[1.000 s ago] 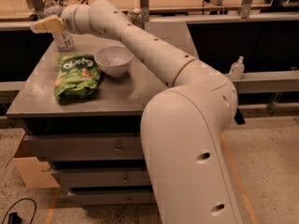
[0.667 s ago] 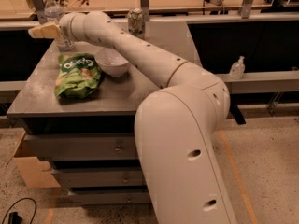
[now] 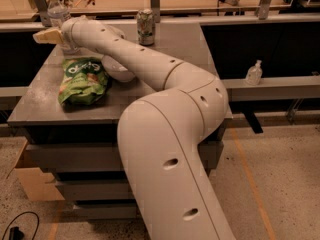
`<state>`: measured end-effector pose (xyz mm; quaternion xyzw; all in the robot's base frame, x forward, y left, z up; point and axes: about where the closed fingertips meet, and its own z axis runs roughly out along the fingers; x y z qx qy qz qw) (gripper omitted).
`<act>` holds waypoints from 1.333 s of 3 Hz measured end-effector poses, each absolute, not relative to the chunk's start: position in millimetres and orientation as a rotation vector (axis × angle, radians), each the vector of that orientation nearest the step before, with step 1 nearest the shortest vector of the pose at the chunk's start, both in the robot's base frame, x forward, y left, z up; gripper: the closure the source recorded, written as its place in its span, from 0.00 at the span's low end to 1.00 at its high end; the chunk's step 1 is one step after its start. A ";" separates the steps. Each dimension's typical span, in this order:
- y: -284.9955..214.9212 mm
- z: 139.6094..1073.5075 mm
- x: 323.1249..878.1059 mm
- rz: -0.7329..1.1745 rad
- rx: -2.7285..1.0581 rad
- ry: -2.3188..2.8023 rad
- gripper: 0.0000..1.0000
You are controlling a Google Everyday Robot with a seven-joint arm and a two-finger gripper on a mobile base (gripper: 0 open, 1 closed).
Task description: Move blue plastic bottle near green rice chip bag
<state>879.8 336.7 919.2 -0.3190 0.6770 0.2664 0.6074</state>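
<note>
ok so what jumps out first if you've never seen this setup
The big cream arm fills the foreground, rising from the bottom edge and reaching across the grey table to its far left corner. There the gripper sits right beside the blue plastic bottle. The bright green rice chip bag lies flat just in front of them on the table's left side.

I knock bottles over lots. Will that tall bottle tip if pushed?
Probably: the bottle stands tall and narrow, so a high push likely topples it. Its blue plastic looks light and smooth, maybe slippery. The gripper is by its lower half.
</note>
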 end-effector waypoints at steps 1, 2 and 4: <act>335.2 916.3 894.5 0.580 -0.732 1.560 0.17; 333.5 914.6 901.7 0.572 -0.733 1.556 0.41; 331.4 927.1 898.1 0.641 -0.787 1.526 0.87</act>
